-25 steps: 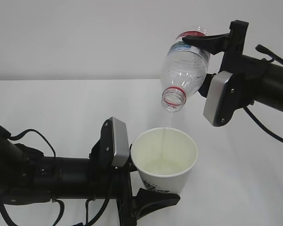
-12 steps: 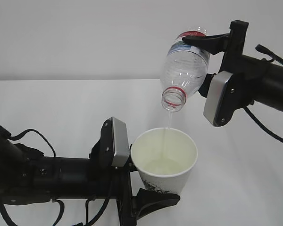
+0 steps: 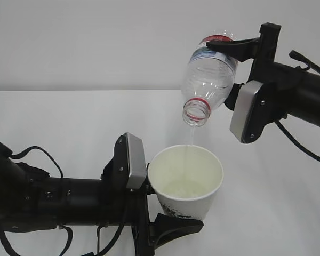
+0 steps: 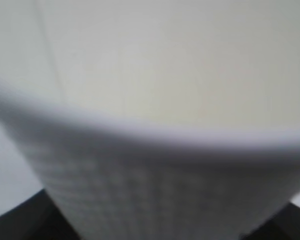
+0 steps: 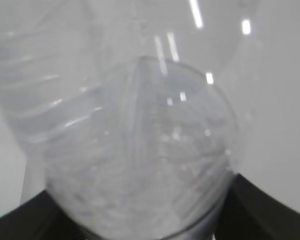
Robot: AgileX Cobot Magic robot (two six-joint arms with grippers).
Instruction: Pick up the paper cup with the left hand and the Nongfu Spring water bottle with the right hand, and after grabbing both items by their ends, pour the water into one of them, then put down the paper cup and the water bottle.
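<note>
Right now a thin stream of water (image 3: 190, 140) falls from the Nongfu Spring water bottle (image 3: 209, 79) into the paper cup (image 3: 186, 181), so you are in the pouring step. The bottle hangs tipped, mouth down, directly above the cup. Your right hand (image 3: 230, 49) is clamped on the bottle's base end. Your left hand (image 3: 168, 226) is clamped around the cup's lower end, holding it upright above the table (image 3: 69, 117) near its front edge. Next, I judge, you need to tilt the bottle upright, then set both down.
</note>
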